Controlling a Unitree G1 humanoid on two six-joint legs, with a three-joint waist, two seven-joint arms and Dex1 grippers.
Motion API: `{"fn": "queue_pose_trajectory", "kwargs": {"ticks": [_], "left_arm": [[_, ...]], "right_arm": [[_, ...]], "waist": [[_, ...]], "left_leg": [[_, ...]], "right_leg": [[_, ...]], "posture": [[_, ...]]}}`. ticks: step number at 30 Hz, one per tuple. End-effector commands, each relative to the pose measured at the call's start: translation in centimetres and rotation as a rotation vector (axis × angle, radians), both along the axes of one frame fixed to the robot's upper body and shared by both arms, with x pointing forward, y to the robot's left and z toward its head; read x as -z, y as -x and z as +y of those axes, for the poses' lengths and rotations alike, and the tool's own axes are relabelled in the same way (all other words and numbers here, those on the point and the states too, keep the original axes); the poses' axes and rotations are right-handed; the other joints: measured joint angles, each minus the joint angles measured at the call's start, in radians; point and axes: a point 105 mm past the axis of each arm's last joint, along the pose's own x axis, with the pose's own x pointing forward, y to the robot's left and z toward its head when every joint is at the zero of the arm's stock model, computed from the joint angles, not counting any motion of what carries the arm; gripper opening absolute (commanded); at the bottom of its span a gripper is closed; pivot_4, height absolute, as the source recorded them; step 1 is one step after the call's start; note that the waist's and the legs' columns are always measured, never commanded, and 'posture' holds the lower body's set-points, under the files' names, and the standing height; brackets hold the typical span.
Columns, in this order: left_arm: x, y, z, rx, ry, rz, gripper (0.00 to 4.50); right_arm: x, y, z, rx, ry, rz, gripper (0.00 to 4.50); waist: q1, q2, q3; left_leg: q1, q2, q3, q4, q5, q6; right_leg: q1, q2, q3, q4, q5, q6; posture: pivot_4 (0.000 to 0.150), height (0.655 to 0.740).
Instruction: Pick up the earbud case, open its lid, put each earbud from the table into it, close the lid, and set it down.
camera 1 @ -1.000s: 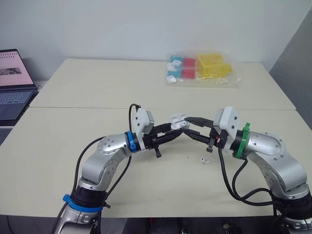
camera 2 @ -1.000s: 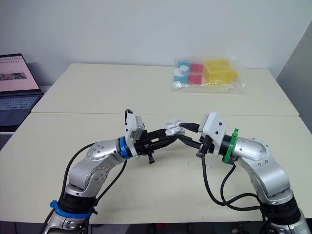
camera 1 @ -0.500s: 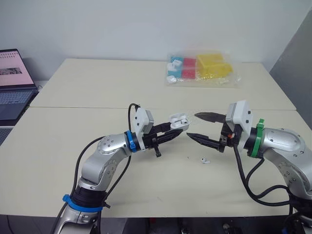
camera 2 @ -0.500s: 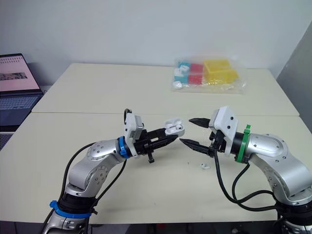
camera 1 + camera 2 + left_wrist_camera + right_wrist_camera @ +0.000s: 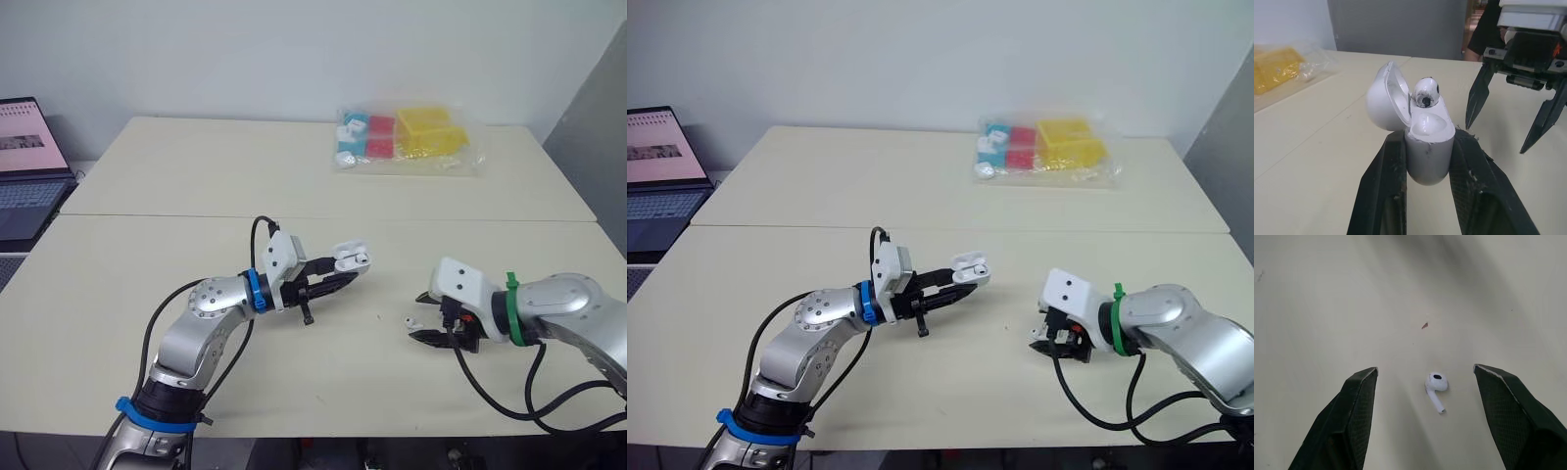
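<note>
My left gripper (image 5: pixel 342 271) is shut on the white earbud case (image 5: pixel 350 260), held above the middle of the table. The lid stands open, and one earbud (image 5: pixel 1426 92) sits in the case (image 5: pixel 1427 147), its head sticking out. A second white earbud (image 5: pixel 412 321) lies on the table to the right. My right gripper (image 5: pixel 427 317) is open and low over the table, one finger on each side of that earbud (image 5: pixel 1436 384) without touching it.
A clear bag of blue, red and yellow boxes (image 5: pixel 407 139) lies at the back of the table. An open laptop (image 5: pixel 24 166) stands off the table's left edge. A seam (image 5: pixel 147 216) runs across the table behind the arms.
My right gripper pulled back from the case, opened, and dropped to the table around the loose earbud. The left gripper with the case sank slightly and stayed shut.
</note>
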Motion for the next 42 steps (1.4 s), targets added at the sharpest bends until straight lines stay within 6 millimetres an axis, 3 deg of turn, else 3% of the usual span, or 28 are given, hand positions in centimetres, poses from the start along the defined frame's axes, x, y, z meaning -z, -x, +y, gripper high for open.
{"fn": "queue_pose_trajectory", "kwargs": {"ticks": [1,9,13,16,22,27,30,35,38,42], "left_arm": [[-0.7,0.5,-0.2,0.022,0.000,-0.052,0.80],[-0.5,0.6,-0.1,0.016,-0.006,-0.052,0.80],[-0.5,0.7,-0.2,0.014,-0.004,-0.049,0.80],[-0.4,0.7,-0.2,0.014,-0.005,-0.049,0.80],[-0.2,0.8,-0.2,0.018,-0.012,-0.048,0.80],[-0.1,0.9,-0.2,0.021,-0.018,-0.047,0.80],[0.0,1.0,-0.1,0.022,-0.024,-0.045,0.80],[0.1,1.0,0.1,0.017,-0.029,-0.043,0.80],[0.1,1.0,0.2,0.015,-0.031,-0.044,0.80],[0.1,1.0,0.2,0.017,-0.035,-0.045,0.80]], "right_arm": [[0.9,-0.9,0.4,-0.011,0.031,-0.026,3.25],[2.6,-2.8,-0.1,0.025,0.046,-0.025,3.25],[3.0,-2.7,-0.4,0.025,0.049,0.000,3.25],[3.2,-2.4,-0.5,0.013,0.049,0.015,2.49],[3.9,-1.5,-1.1,-0.001,0.068,0.055,0.41],[3.7,-0.4,-2.7,-0.066,0.111,0.083,0.41],[3.6,0.7,-6.3,-0.099,0.216,0.133,0.41],[2.9,0.7,-10.3,-0.104,0.323,0.124,0.41],[2.7,0.5,-11.4,-0.120,0.359,0.109,0.41],[2.9,0.7,-11.1,-0.111,0.327,0.145,0.41]], "waist": [[0.000,0.000,0.000],[0.001,0.000,0.000],[0.001,0.000,0.000],[0.001,0.000,0.000],[0.001,0.000,0.000],[0.006,0.000,0.000],[0.010,0.000,0.000],[0.009,0.000,0.000],[0.005,0.000,0.000],[0.003,0.000,0.000]], "left_leg": [[0.000,0.000,0.000,0.000,0.000,0.000],[-0.001,0.000,0.000,0.000,0.000,0.000],[-0.001,0.000,0.000,0.000,0.000,0.000],[-0.001,0.000,0.000,0.000,0.000,0.000],[0.000,0.000,0.000,0.000,0.000,0.000],[-0.001,0.000,0.000,0.000,0.000,0.000],[-0.001,-0.001,0.000,0.000,0.000,0.000],[-0.001,-0.001,0.001,0.000,0.000,0.000],[0.000,-0.001,0.001,0.000,0.000,0.000],[0.001,0.000,0.001,0.000,0.000,0.000]], "right_leg": [[0.000,0.000,0.000,0.000,0.000,0.000],[0.000,0.000,0.000,-0.001,0.000,0.000],[0.000,0.000,-0.001,-0.001,0.000,0.000],[0.000,0.000,-0.001,-0.001,0.000,0.000],[0.000,0.000,0.000,0.000,0.000,0.001],[0.000,0.000,-0.001,-0.001,0.000,0.001],[0.001,-0.001,-0.001,-0.003,0.000,0.001],[0.001,-0.002,0.000,-0.004,0.001,0.002],[0.001,-0.001,0.000,-0.002,0.001,0.002],[0.001,-0.001,-0.001,-0.001,0.000,0.001]], "posture": [[0.150,0.7378],[0.150,0.7378],[0.150,0.7378],[0.150,0.7378],[0.150,0.7378],[0.150,0.7378],[0.150,0.7378],[0.150,0.7378],[0.150,0.7378],[0.150,0.7378]]}}
